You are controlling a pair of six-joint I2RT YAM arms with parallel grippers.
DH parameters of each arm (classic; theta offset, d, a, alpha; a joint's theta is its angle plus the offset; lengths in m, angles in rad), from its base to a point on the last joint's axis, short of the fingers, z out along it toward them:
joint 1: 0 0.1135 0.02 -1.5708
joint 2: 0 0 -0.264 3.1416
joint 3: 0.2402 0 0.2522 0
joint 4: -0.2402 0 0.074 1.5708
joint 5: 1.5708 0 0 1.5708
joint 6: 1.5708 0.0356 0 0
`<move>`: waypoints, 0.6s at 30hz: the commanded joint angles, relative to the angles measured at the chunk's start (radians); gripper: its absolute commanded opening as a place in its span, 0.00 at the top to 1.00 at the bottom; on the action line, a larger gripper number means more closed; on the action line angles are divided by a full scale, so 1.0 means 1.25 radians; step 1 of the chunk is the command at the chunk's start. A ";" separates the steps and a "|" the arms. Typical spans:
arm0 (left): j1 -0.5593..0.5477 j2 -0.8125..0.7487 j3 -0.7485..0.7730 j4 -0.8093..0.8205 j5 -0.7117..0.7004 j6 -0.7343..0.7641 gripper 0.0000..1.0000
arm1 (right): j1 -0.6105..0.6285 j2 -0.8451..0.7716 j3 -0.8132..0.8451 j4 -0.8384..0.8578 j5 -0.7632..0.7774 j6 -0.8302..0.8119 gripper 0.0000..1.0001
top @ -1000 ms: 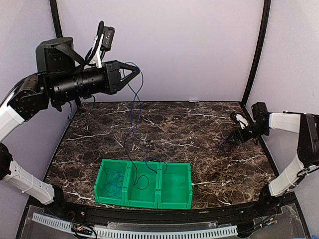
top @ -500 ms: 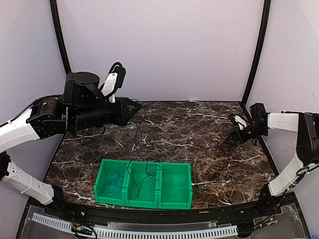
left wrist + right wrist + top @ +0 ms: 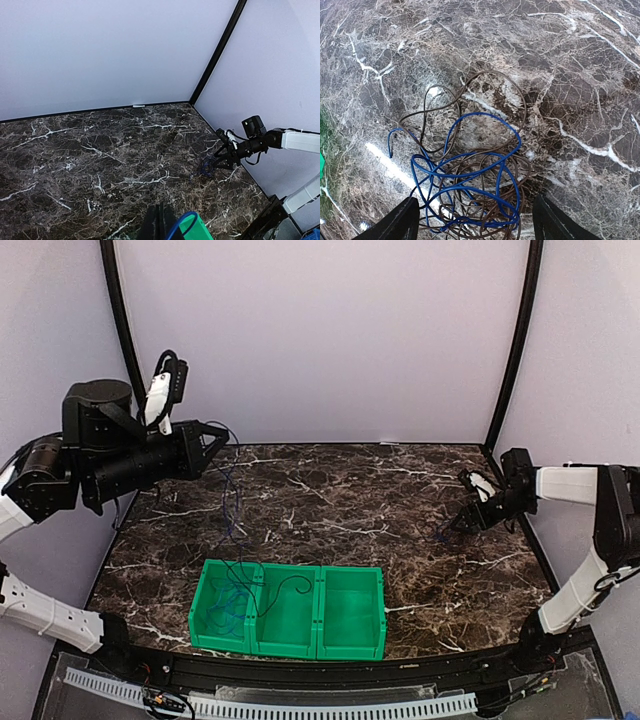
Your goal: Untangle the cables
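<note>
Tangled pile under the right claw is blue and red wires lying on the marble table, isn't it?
Not quite. The tangled pile under the right claw is blue and brown wires, not blue and red. The right wrist view shows the colours up close, and the pile is lying on the marble table, just as you said.

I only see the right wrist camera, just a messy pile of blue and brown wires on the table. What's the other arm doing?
Observer: The left gripper is raised high on the left, jaws shut on a blue cable.
Operator: Where does that cable go?
Observer: It hangs down to the left compartment of a green bin with three compartments.
Operator: Anything else in there?
Observer: A dark cable lies in the middle compartment.
</note>
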 commanded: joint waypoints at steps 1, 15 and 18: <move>-0.004 0.033 -0.025 0.001 0.020 0.006 1.00 | 0.006 0.012 0.000 0.010 -0.016 -0.006 0.21; -0.004 0.159 0.068 0.087 0.150 0.081 1.00 | 0.006 0.030 0.003 -0.001 -0.024 -0.013 0.21; -0.004 0.170 0.068 0.089 0.184 0.076 1.00 | 0.006 0.033 0.003 0.000 -0.023 -0.014 0.21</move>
